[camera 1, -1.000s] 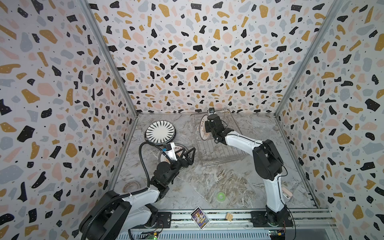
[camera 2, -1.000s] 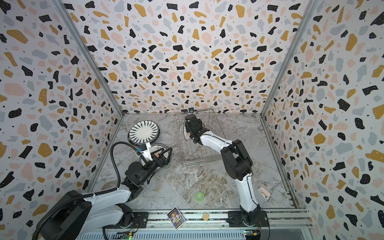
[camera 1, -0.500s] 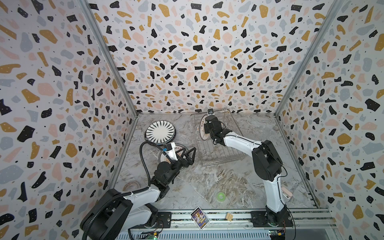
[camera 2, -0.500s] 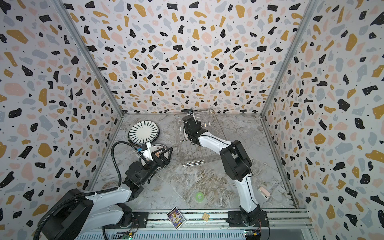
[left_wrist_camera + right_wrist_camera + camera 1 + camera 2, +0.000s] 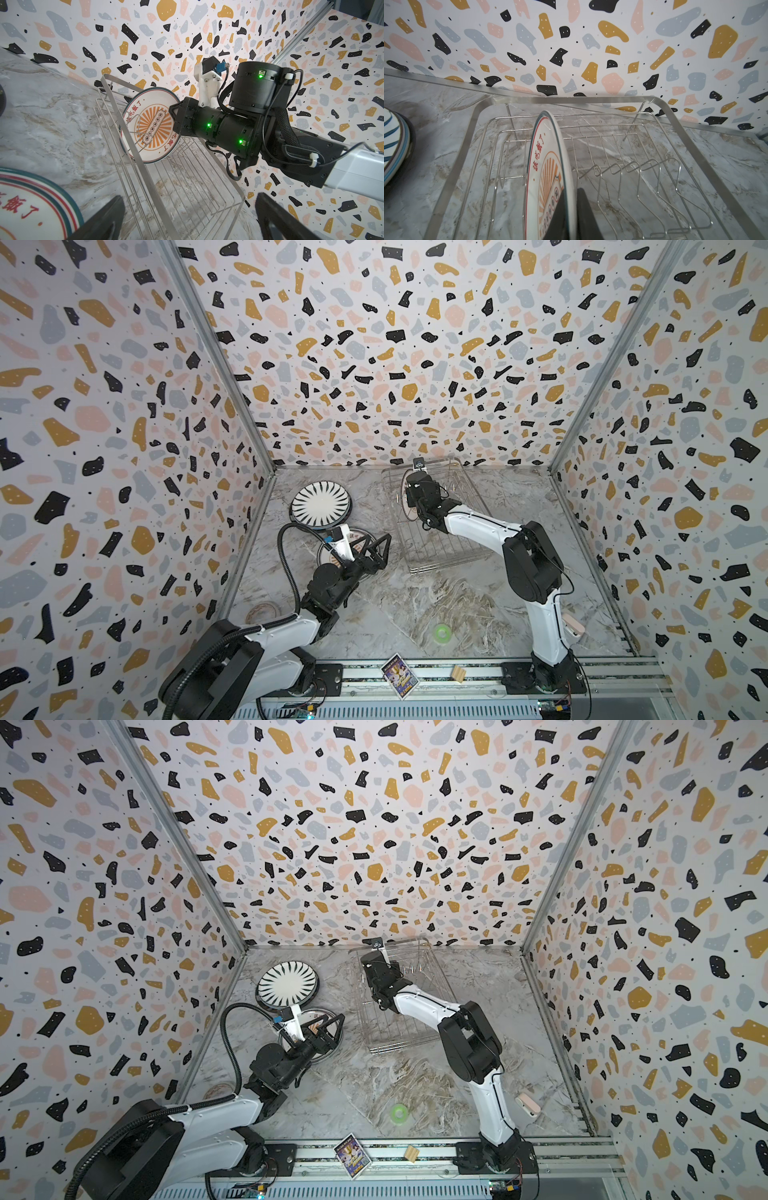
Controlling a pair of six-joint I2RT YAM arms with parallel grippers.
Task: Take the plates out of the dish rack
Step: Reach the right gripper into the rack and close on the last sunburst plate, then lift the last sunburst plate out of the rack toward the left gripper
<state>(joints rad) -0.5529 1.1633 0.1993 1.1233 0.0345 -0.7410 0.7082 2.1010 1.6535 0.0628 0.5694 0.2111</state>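
One sunburst plate point(image 5: 149, 128) stands on edge at the far left end of the dish rack point(image 5: 143, 166), the right jaws clenched on its rim; it looks like the last. The unloaded plates point(image 5: 320, 499) lie on the desk point(image 5: 415, 605) at left, one beneath the released left jaws. Only wire prongs point(image 5: 620, 178) hem it in.

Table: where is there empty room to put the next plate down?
Bare marble lies between the dish rack and the green ring, and between the rack and the right wall. The left side is crowded: the striped plate, a second plate and the open left pincer above it.
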